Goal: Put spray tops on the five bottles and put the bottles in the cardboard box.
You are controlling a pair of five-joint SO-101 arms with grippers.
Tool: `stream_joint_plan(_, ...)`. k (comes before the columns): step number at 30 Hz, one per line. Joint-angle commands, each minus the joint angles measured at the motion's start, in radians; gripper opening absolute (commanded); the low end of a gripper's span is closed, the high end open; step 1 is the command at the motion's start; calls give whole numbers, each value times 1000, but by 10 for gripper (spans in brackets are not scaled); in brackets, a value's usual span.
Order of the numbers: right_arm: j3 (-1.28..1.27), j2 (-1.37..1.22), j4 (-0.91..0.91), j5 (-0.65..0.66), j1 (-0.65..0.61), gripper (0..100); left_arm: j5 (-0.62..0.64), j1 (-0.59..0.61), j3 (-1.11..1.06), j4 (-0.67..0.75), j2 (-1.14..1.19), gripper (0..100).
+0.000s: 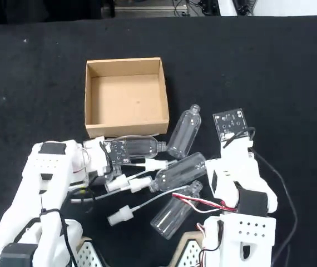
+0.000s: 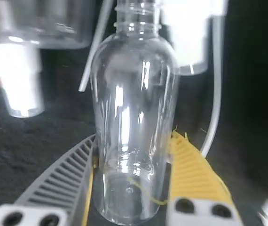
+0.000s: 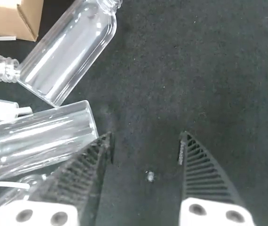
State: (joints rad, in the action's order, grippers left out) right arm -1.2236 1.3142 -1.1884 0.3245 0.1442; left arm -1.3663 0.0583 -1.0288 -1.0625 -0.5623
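Note:
My left gripper is shut on a clear capless bottle, which lies on its side; in the high view this bottle points right from the left gripper. Four more clear bottles lie nearby: one just in front of the cardboard box, one right of the box, one in the middle and one nearest the arm bases. Several white spray tops with thin tubes lie among them. My right gripper is open over bare cloth beside two bottles.
The box stands open-topped on the black cloth, its corner visible from the right wrist. Two white spray tops lie close around the held bottle. Red and white wires cross the nearest bottle.

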Motion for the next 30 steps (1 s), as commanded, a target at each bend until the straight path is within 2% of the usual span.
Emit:
stream_joint_plan(1,2,-13,28,-9,9,208,-14,21,206,-250,-14,127)
stream_joint_plan(4,2,-13,28,-9,9,208,-17,56,377,-423,-9,123)
stream_joint_plan(8,4,-13,46,-9,8,208,-92,140,572,-611,-2,123)
stream_joint_plan(12,16,-21,98,-11,-12,208,-68,289,674,-644,0,123)
stream_joint_plan(15,36,-25,117,-11,-91,208,28,461,679,-555,3,123)
stream_joint_plan(18,81,-47,114,-15,-196,208,176,624,625,-422,46,123)
stream_joint_plan(23,200,-222,110,-72,-361,208,407,852,473,-109,247,123)
stream_joint_plan(27,295,-386,110,-72,-502,208,505,970,458,48,387,127)
stream_joint_plan(30,337,-469,115,-77,-620,208,511,1001,456,81,463,129)
